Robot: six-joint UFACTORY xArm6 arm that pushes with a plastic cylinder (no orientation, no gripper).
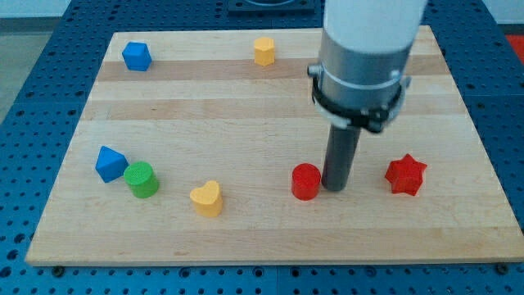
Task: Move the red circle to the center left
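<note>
The red circle (305,181) sits on the wooden board (246,106) below the middle, a little to the view's right. My tip (335,188) stands right beside it on its right side, touching or nearly touching it. The dark rod rises from there to the grey and white arm body above. A red star (405,174) lies further to the view's right of my tip.
A yellow heart (207,197), a green cylinder (142,179) and a blue triangular block (109,163) lie along the lower left. A blue block (136,56) is at the top left. A yellow hexagon (264,50) is at the top middle.
</note>
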